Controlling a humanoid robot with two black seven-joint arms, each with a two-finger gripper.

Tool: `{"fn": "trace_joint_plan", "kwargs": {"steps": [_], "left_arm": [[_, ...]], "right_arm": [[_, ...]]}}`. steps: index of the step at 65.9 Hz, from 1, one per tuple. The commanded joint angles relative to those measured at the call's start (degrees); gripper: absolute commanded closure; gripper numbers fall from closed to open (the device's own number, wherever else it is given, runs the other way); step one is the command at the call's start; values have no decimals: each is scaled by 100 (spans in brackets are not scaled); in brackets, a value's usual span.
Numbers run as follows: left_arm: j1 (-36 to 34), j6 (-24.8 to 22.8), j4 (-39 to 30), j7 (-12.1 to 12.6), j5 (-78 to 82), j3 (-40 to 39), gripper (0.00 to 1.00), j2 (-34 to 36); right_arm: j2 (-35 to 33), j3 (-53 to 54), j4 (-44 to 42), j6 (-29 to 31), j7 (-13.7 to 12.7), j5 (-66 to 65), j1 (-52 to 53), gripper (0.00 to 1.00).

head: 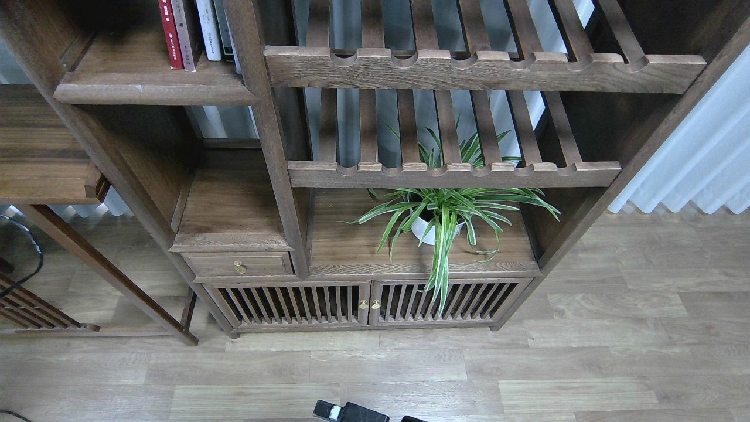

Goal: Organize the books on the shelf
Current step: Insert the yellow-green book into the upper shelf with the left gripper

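Our shelf (146, 88) — the solid dark brown board with the rounded front edge — sits at the upper left of the wooden unit. At its right end a few slim books stand upright, cut off by the top of the view: a red spine (170, 35), a brown one just beside it, then a white spine (208, 29) and a grey one against the post. The three large paperbacks we are to organize are not in sight. To the right run two slatted racks (451, 173) with scalloped front rails, and under the lower one a striped green plant (445, 217) in a white pot stands on the cabinet top. A black cable (32, 258) loops in at the left edge. Of our end effectors, only the black fingertips (351, 412) of one peek in at the bottom edge, so we cannot tell their state.
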Motion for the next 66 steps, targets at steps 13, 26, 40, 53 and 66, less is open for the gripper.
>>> {"fn": "trace_joint_plan", "kwargs": {"steps": [13,26,40,53,66], "left_arm": [[-164,0,178,-866,515,864,96,66],[-146,0,345,-1815,1034,1154,96,31],[-103,0,477,-2124,1307,1189,96,-57],[-102,0,731,-2273,1316,1425,95,-154],[-120,0,828,-2282,1316,1954,95,-110]], "right_arm": [[0,7,184,0,8,9,-135,0],[0,95,245,0,87,193,-118,1],[0,121,491,0,263,378,-65,0],[0,227,694,0,448,457,-56,0],[0,253,703,0,536,571,-56,0]]}}
